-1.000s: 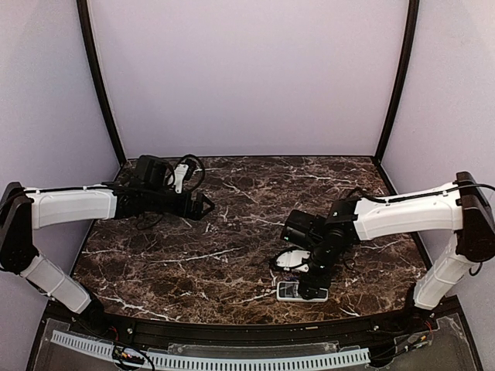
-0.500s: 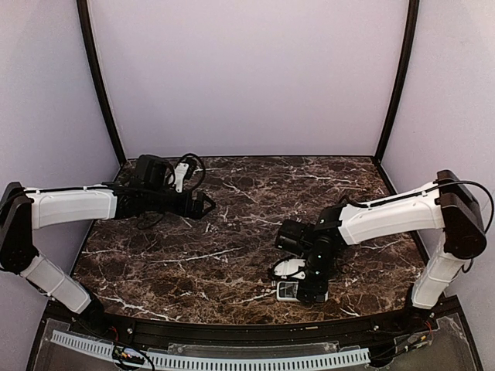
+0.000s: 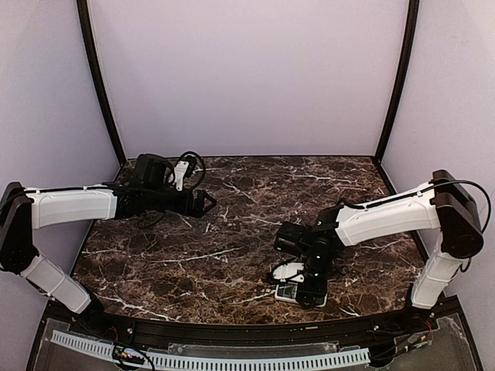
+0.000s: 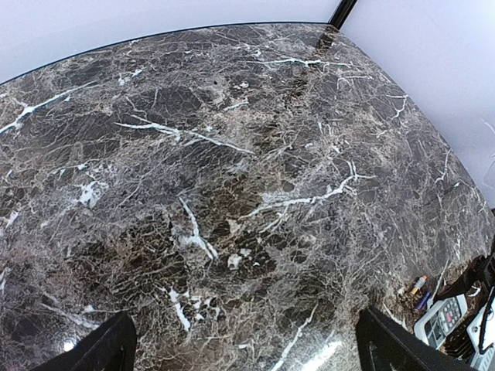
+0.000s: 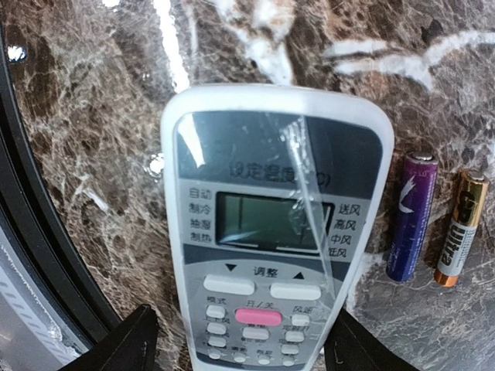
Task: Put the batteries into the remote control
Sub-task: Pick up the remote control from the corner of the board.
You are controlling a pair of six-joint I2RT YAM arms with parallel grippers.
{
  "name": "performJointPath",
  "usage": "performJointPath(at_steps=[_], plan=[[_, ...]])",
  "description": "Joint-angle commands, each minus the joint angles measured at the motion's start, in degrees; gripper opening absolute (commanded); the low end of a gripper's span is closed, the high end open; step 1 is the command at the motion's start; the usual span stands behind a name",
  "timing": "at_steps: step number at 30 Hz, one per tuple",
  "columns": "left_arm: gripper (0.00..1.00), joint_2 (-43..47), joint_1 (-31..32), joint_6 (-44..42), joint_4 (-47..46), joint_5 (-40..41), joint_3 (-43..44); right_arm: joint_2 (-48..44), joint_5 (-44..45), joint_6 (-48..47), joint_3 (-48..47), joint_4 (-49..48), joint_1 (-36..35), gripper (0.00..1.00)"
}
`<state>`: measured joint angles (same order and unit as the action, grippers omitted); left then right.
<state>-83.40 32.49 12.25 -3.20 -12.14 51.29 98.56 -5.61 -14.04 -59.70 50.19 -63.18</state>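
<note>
- From above, the left arm reaches over the back left of the dark marble table. The left gripper is well apart from the other things.
- Also from above, the right gripper is low over the remote control, near the front edge of the table. The batteries are too small to make out here.
- The left wrist view shows the left gripper's fingers far apart, with only bare table between them. Far off at the right edge lie the batteries, near the remote control.
- The right wrist view is the close one. The remote control lies flat with its screen and buttons up, so its back is hidden.
- The right gripper's fingers are apart, one on each side of the remote. A thin strip of table shows by one finger.
- Two batteries lie side by side on the table, just beside the remote. One is purple and one is gold and black.
</note>
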Motion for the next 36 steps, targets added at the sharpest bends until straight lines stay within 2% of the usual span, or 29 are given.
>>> performJointPath(at_steps=[1,8,15,20,24,26,28,33,36], plan=[[1.0,0.66,0.37,-0.14,-0.54,1.17,-0.39,-0.54,-0.82,0.61,-0.21,0.55,-1.12,0.71],[1.0,1.0,0.38,-0.17,0.08,1.8,-0.07,0.71,0.45,0.8,0.03,0.17,-4.32,0.68],[1.0,1.85,0.38,0.91,0.32,2.7,-0.18,2.87,0.86,1.39,-1.48,0.78,-5.63,0.58],[1.0,3.72,0.36,3.2,-0.51,5.91,-0.96,4.19,2.33,2.1,-2.26,0.56,-5.97,0.59],[1.0,4.48,0.27,6.62,1.31,9.58,-0.2,4.85,2.38,2.46,-4.28,1.05,-6.01,0.5],[1.0,5.54,0.29,7.99,1.48,11.21,-0.43,4.03,2.04,2.44,-5.27,1.15,-6.01,0.46],[1.0,7.12,0.29,5.86,0.27,11.32,-1.44,2.56,1.2,2.53,-6.74,0.74,-5.96,0.44],[1.0,13.96,0.29,4.61,-5.99,10.26,-6.68,-1.75,-1.55,2.03,-11.36,-2.55,-5.54,0.43],[1.0,17.0,0.21,4.45,-6.64,11.39,-7.77,-4.09,-3.46,1.54,-14.2,-5.96,-2.94,0.42]])
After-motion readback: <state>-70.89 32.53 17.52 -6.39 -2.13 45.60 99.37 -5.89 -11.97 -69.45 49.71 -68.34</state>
